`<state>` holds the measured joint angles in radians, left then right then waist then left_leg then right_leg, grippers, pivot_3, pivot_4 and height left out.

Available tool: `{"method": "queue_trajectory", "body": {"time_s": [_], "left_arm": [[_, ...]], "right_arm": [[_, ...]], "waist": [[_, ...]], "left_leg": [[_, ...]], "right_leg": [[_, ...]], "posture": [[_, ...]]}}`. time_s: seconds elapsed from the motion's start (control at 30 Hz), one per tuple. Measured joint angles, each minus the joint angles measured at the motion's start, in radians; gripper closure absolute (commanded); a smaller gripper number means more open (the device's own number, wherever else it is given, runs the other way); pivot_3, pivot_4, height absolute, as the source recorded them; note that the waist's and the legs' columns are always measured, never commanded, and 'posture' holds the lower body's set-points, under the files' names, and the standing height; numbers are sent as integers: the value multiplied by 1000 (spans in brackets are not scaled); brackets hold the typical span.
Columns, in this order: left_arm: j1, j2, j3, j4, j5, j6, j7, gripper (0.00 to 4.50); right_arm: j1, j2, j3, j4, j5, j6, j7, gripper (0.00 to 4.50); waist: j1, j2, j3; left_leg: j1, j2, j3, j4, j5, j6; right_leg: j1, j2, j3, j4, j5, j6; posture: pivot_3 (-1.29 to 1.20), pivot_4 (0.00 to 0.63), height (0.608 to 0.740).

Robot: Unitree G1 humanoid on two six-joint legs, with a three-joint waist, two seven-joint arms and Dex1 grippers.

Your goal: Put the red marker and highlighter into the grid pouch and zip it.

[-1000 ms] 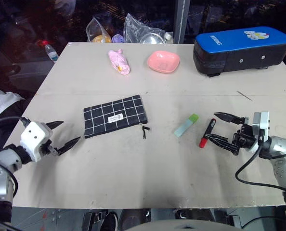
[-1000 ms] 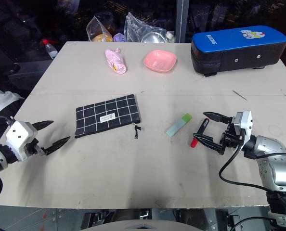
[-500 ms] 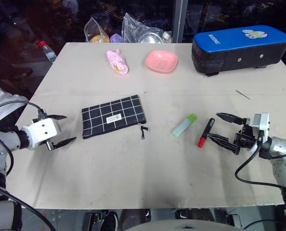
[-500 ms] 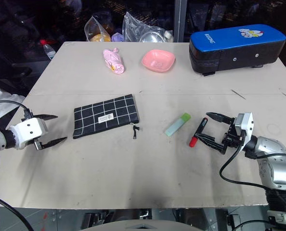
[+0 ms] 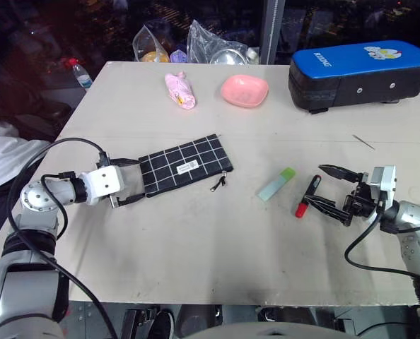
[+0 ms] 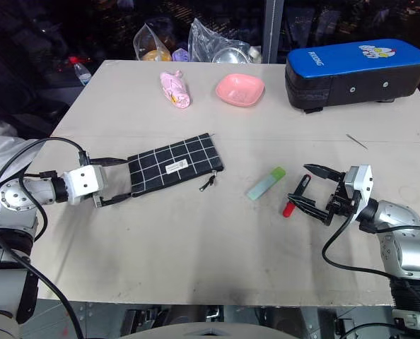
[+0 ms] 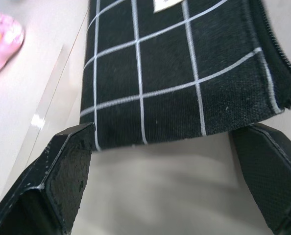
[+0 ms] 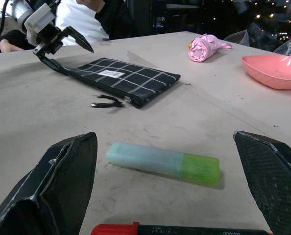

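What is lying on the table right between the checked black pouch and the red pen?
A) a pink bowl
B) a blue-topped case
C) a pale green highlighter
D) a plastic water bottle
C: the highlighter lies flat on the table, with the grid pouch on one side of it and the red marker on the other, close to the open right gripper.

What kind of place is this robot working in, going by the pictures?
Probably an indoor lab or test space at night, though that is a guess. A plain worktable holds staged props: a grid pouch, a highlighter and a pink dish, with dark windows showing city lights behind.
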<state>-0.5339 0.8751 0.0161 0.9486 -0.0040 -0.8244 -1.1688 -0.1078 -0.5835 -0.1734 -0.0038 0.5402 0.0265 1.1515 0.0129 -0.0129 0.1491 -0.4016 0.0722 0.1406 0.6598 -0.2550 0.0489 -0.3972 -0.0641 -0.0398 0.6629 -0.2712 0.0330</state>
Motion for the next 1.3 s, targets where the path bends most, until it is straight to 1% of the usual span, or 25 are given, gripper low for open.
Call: {"method": "queue_trajectory", "body": {"time_s": [0.13,0.3,0.4,0.53,0.67,0.77,0.93,1.13,1.17,1.2,1.23,1.27,1.3], "left_arm": [[0,-31,-5,-6,-11,-36,2,38],[9,-128,-18,-52,-17,-106,84,38],[19,-153,-27,-76,-1,-142,131,38],[19,-171,-27,-103,83,-188,276,38],[18,-180,-28,-131,221,-235,455,38],[18,-216,-38,-180,294,-253,556,38],[12,-227,-106,-212,438,-229,680,38],[-46,-237,-142,-213,540,-158,835,38],[-56,-241,-152,-213,560,-146,870,555],[-57,-242,-155,-213,562,-143,878,804],[-61,-242,-164,-212,567,-141,894,1246],[-65,-243,-174,-211,572,-141,907,1589],[-70,-243,-184,-208,573,-141,927,2207]], "right_arm": [[16,0,-1,-23,0,7,-18,0],[30,1,-1,-56,3,14,-43,0],[35,2,-1,-61,8,14,-49,0],[41,2,-1,-62,9,15,-58,0],[41,1,-1,-67,12,17,-70,0],[41,1,-1,-68,12,18,-72,0],[40,1,-1,-69,13,21,-72,0],[35,3,0,-69,13,25,-73,0],[34,5,0,-69,12,25,-75,0],[34,6,0,-69,12,25,-76,0],[34,8,0,-69,12,25,-79,0],[34,10,0,-69,12,25,-82,0],[34,12,0,-69,12,25,-85,0]], "waist": [[3,0,0],[1,0,0],[-1,-1,0],[-1,-1,0],[0,-1,0],[3,-1,0],[1,-1,0],[1,-1,0],[1,-1,0],[1,-1,0],[1,-1,0],[1,-1,0],[1,-1,0]], "left_leg": [[0,0,-2,0,1,-1],[-2,0,-4,4,0,0],[-4,1,-5,6,0,0],[-5,1,-6,6,-1,1],[-9,1,-8,8,0,1],[-13,1,-8,10,1,-1],[-13,0,-6,10,1,-1],[-13,0,-6,10,1,-2],[-13,0,-6,10,1,-2],[-13,0,-6,10,1,-2],[-13,0,-6,10,1,-2],[-13,0,-5,10,1,-2],[-13,0,-5,10,1,-2]], "right_leg": [[0,0,0,0,0,0],[1,1,-1,0,0,0],[0,2,-2,1,0,1],[-1,3,-2,1,0,1],[-3,3,-4,1,1,1],[-7,3,-4,1,1,2],[-7,4,-4,1,2,2],[-7,5,-4,2,2,3],[-7,5,-4,1,2,3],[-7,5,-4,1,2,3],[-7,5,-4,1,2,3],[-7,5,-4,1,2,3],[-7,5,-4,2,2,3]], "posture": [[0,150,740],[0,150,740],[0,150,740],[0,150,740],[0,150,740],[0,150,740],[0,150,740],[0,150,740],[0,150,740],[0,150,740],[0,150,740],[0,150,740],[0,150,740]]}}
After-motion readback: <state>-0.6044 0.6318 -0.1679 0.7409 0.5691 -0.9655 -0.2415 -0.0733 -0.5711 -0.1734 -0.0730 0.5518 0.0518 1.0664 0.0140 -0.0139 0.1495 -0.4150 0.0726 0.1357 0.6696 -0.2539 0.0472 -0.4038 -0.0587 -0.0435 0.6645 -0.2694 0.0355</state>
